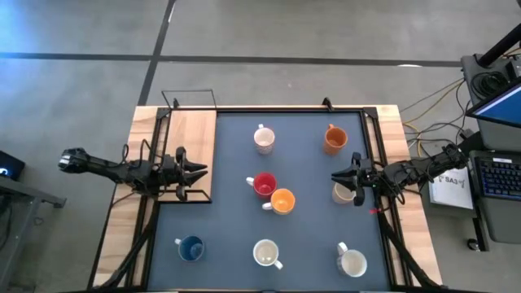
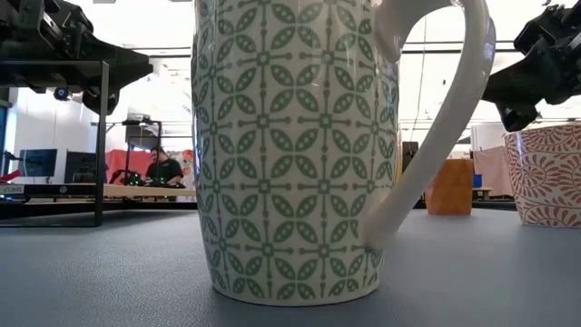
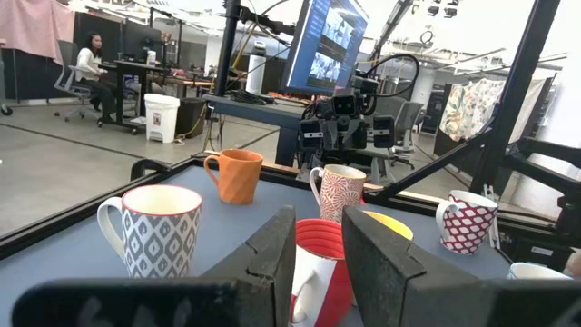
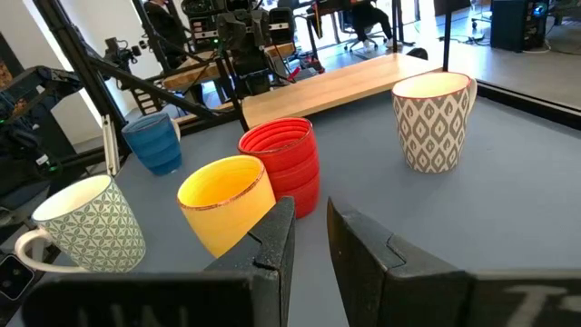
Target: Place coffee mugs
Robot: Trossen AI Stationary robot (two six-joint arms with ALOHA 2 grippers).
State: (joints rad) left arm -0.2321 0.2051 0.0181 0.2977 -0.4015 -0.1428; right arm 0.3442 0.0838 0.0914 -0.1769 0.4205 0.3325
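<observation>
Several coffee mugs stand upright on their bases on the blue-grey mat (image 1: 228, 228). A white one (image 1: 264, 139) and an orange one (image 1: 334, 139) are at the far side. A red one (image 1: 264, 185) and a yellow-orange one (image 1: 282, 201) touch at the centre. A blue one (image 1: 190, 248), a green-patterned one (image 1: 266, 253) and a white one (image 1: 352, 261) stand near the front. My left gripper (image 1: 202, 171) hovers at the mat's left edge, narrowly open and empty. My right gripper (image 1: 335, 177) hovers at the right, narrowly open, just above a red-patterned mug (image 1: 343, 194).
A wooden board (image 1: 191, 138) lies along the mat's left side under my left gripper. Black frame rails (image 1: 374, 146) run along the table's sides. A keyboard and a screen (image 1: 496, 175) stand off the table's right. People sit at desks in the room beyond.
</observation>
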